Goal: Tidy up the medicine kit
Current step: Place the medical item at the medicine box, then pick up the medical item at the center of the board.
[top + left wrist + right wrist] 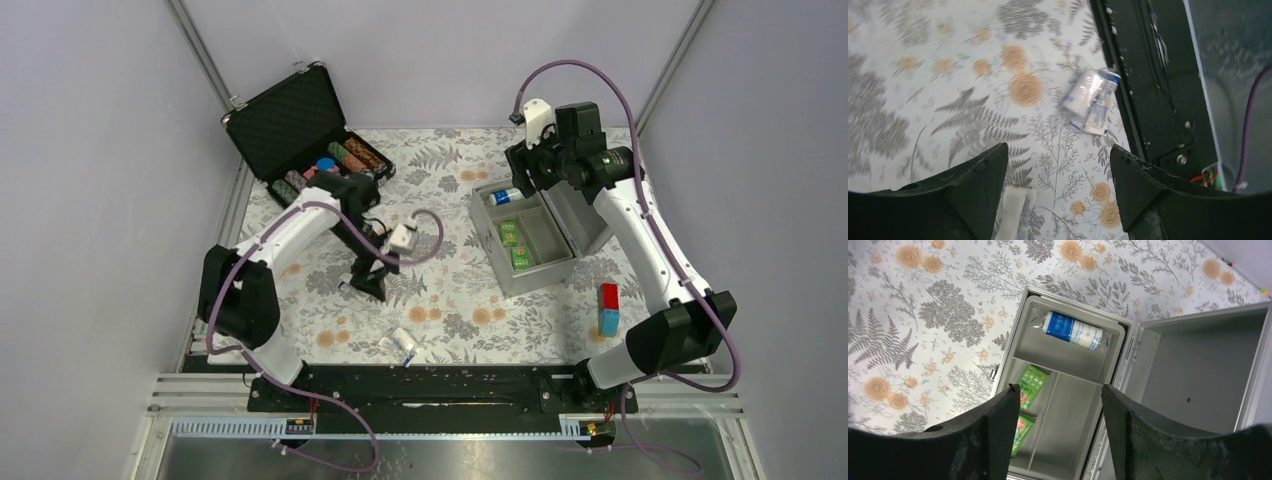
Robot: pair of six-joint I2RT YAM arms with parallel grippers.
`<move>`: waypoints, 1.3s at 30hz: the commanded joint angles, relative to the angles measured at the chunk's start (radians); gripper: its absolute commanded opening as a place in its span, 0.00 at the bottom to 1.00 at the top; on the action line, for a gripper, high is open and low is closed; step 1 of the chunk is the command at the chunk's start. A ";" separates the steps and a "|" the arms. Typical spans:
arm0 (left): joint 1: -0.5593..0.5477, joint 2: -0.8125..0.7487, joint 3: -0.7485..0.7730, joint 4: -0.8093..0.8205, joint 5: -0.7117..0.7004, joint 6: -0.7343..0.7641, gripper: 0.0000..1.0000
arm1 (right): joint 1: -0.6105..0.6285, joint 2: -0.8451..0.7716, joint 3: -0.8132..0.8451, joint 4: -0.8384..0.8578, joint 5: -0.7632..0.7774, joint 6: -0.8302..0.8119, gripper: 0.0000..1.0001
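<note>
Counter (450, 300): floral-patterned cloth, both arms working over it.

Medicine kit (548, 274): one silver-grey box, sitting right of centre, its hinged lid (1198, 375) standing open on the side toward the right arm. Contents counted:
- one blue-and-white roll (1073, 330), lying across the far compartment;
- two green packets (1030, 385), lying end to end in one long compartment beside a divider.

Right gripper (1059, 387): hovering above the open kit, fingers spread wide, pinching nothing, touching nothing.

Left gripper (1057, 150): hanging low over the counter left of centre, well apart from the kit, fingers spread wide, gripping nothing. One white strip (1010, 215) is lying on the cloth just below and between its fingers; what it is, I cannot tell.

One clear-wrapped white-and-blue packet (1091, 100) is lying near the counter's near edge, apart from the left gripper.

Other items: one black foam-lined case (290, 125) of coloured chips sitting open at the far left corner; one red-and-blue box (609, 308) standing upright near the right arm's base.
</note>
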 commanded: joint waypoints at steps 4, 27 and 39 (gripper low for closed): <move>-0.182 -0.034 -0.124 -0.063 -0.066 0.425 0.68 | -0.005 -0.078 -0.019 0.019 0.070 0.161 0.69; -0.472 0.057 -0.329 0.312 -0.408 0.111 0.52 | -0.005 -0.082 -0.083 0.063 -0.002 0.195 0.69; -0.434 0.051 -0.262 0.356 -0.395 0.028 0.30 | -0.006 -0.071 -0.042 0.043 0.009 0.185 0.69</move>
